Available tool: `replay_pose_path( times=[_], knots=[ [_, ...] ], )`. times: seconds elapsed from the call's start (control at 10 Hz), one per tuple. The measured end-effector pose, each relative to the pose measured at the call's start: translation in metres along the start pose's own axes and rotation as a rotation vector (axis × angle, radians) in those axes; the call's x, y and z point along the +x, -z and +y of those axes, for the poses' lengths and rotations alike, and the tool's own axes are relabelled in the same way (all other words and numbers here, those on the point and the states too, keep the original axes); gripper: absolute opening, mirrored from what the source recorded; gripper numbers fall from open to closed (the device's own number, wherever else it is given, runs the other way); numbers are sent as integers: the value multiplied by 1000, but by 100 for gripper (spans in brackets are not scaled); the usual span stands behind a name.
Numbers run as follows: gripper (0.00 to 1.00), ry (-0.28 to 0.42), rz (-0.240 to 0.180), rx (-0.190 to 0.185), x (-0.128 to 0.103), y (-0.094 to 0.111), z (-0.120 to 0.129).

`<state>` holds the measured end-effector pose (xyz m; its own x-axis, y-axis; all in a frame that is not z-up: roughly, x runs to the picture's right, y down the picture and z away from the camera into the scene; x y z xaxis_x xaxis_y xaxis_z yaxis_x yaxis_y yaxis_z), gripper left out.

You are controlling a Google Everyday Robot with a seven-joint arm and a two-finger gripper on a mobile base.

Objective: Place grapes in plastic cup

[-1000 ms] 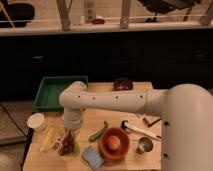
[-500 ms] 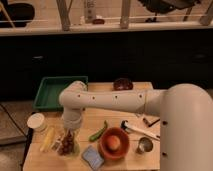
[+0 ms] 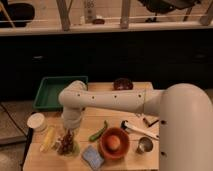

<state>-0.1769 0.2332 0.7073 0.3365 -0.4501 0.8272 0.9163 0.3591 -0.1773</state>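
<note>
My white arm reaches from the right across the wooden table (image 3: pixel 125 112) and bends down at the front left. The gripper (image 3: pixel 67 136) points down at the arm's end. Right under it is the small bunch of dark reddish-purple grapes (image 3: pixel 63 146), at the translucent light-green plastic cup (image 3: pixel 71 148). The grapes sit at the cup's mouth or inside it; I cannot tell which, nor whether the gripper still touches them. The gripper hides the top of the bunch.
A green tray (image 3: pixel 52 94) lies at the back left and a dark maroon bowl (image 3: pixel 122 83) at the back. Near the cup are a white round container (image 3: pixel 36 121), a yellow item (image 3: pixel 47 139), a green pepper (image 3: pixel 98 131), a blue sponge (image 3: pixel 91 156), an orange bowl (image 3: pixel 114 143) and a metal cup (image 3: pixel 145 145).
</note>
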Motion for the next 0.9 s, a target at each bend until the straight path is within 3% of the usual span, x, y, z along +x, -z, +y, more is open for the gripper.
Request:
replay_pose_path(
  times=[0.7, 0.9],
  knots=[
    [22, 15, -18, -1, -2, -2, -5],
    [28, 17, -22, 0, -2, -2, -5]
  ],
)
